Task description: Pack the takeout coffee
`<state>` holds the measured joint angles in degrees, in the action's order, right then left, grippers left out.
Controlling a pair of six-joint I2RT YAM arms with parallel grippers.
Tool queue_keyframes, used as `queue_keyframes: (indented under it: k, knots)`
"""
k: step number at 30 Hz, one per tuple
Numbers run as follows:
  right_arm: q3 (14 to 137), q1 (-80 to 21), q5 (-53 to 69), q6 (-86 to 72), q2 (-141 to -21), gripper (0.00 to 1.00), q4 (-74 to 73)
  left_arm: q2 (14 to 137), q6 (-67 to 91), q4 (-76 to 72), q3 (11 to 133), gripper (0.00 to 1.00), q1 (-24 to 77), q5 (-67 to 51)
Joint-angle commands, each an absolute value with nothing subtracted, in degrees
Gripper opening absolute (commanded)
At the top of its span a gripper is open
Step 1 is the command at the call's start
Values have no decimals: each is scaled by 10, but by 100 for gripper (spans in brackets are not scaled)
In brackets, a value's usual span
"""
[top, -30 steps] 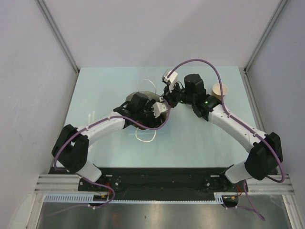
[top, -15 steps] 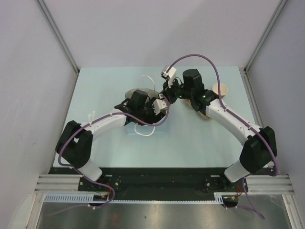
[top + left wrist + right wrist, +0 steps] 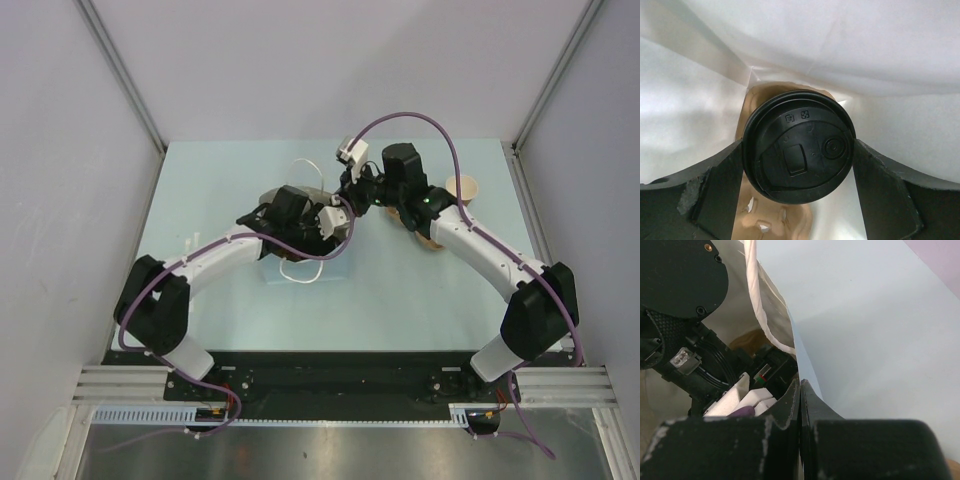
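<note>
Both grips: staying unchanged since earlier.
Left gripper (image 3: 799,160): clasping black-plastic-lidded tan paper cup (image 3: 800,145).
Right gripper (image 3: 800,390): pinching rim of light-blue paper bag (image 3: 780,315).

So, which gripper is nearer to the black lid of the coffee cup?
Left. The left gripper clasps the black lid from both sides, inside the paper bag. The right gripper is apart from it, pinching the bag's rim.

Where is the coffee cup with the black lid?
Left wrist view, centre: the lidded cup is held in the left tool, down inside the bag, above the brown carrier.
</note>
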<state>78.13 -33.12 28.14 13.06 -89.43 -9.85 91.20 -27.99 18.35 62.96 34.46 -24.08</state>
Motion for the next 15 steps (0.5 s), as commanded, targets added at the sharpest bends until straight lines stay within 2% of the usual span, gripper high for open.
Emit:
queue_keyframes:
  k: [1, 2, 6, 15]
  knots:
    - [794, -339, 306, 116, -905, 0, -133, 876, -276, 238, 659, 74, 338, -206]
    - [794, -339, 307, 115, -906, 0, -133, 875, -272, 241, 665, 85, 339, -207]
    - [794, -338, 306, 116, -907, 0, -132, 861, -263, 247, 681, 99, 340, -213]
    - [794, -336, 305, 127, -903, 0, -138, 828, -243, 256, 715, 99, 339, -232]
